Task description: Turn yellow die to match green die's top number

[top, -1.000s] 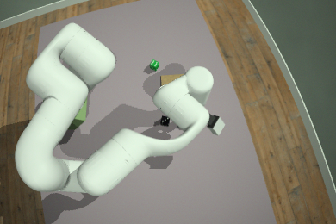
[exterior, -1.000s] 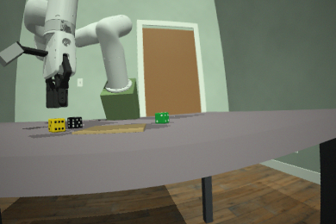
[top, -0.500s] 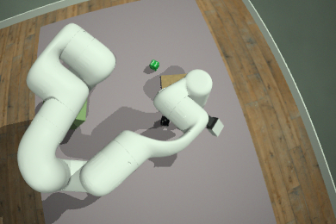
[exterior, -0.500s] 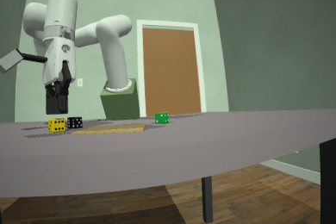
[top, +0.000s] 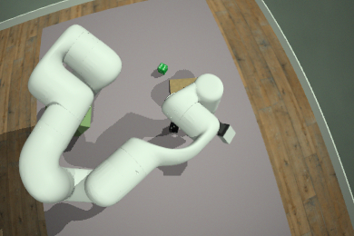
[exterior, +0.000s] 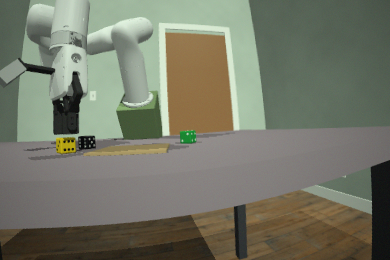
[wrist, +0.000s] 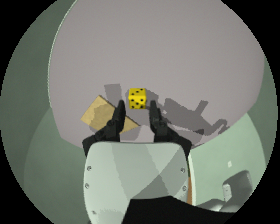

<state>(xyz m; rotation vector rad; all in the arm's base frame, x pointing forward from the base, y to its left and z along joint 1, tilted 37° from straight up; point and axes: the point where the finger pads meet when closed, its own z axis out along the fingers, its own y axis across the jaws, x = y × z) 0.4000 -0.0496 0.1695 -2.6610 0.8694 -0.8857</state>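
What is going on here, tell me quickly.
A white xArm hangs its gripper just above the yellow die, fingers partly open and holding nothing. The die sits on the grey table, beside the tan mat rather than on it, with a black die right next to it. The green die sits apart, further along the table. Nothing has been gripped or turned yet.

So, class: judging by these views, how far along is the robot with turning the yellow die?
Done: the gripper is lined up just above the yellow die, fingers part open and holding nothing. In hand: the approach for a grasp. Left: grip and turn the die to match the green die, set it on the mat, which it sits beside, and release.
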